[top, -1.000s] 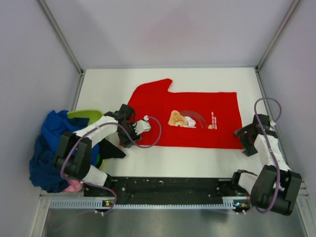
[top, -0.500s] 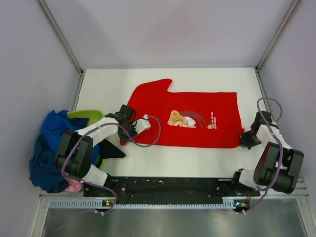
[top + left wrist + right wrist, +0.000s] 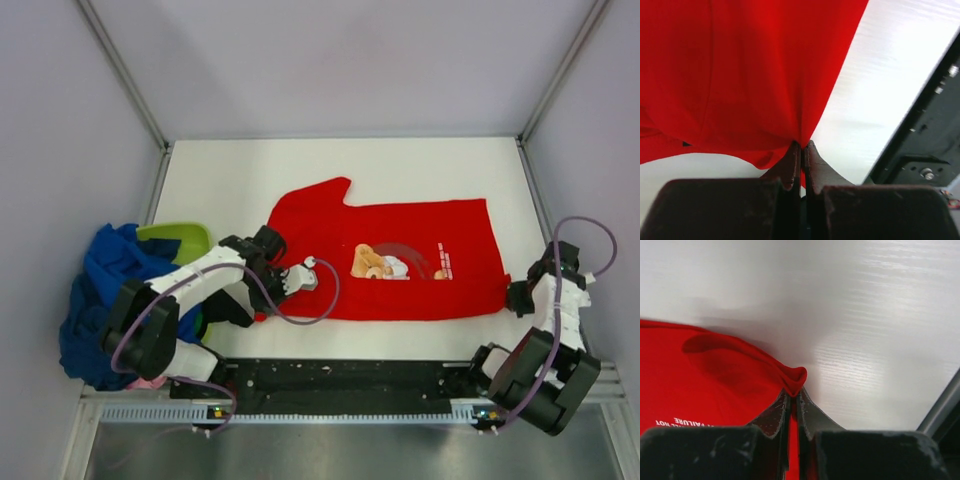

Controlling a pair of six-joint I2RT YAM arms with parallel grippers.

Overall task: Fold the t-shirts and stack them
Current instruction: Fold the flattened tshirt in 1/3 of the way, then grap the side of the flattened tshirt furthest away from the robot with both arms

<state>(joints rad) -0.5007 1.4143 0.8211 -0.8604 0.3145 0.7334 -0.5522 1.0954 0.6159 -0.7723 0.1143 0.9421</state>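
A bright red t-shirt with a tan cartoon figure and white print lies half folded across the white table, one sleeve pointing to the back. My left gripper is shut on its near left corner; the left wrist view shows the red cloth pinched between the closed fingertips. At the shirt's near right corner, my right gripper is shut on the red hem, which bunches into a small fold at the jaw tips. The cloth spreads away to the left of it.
A heap of other t-shirts, royal blue with lime-green and a bit of pink, sits at the table's left edge. Grey walls and metal frame posts close in the sides. A black base rail runs along the near edge.
Both grippers have closed on the shirt's near corners. The shirt has shifted right and toward the near edge, and the right arm has swung out to the right.
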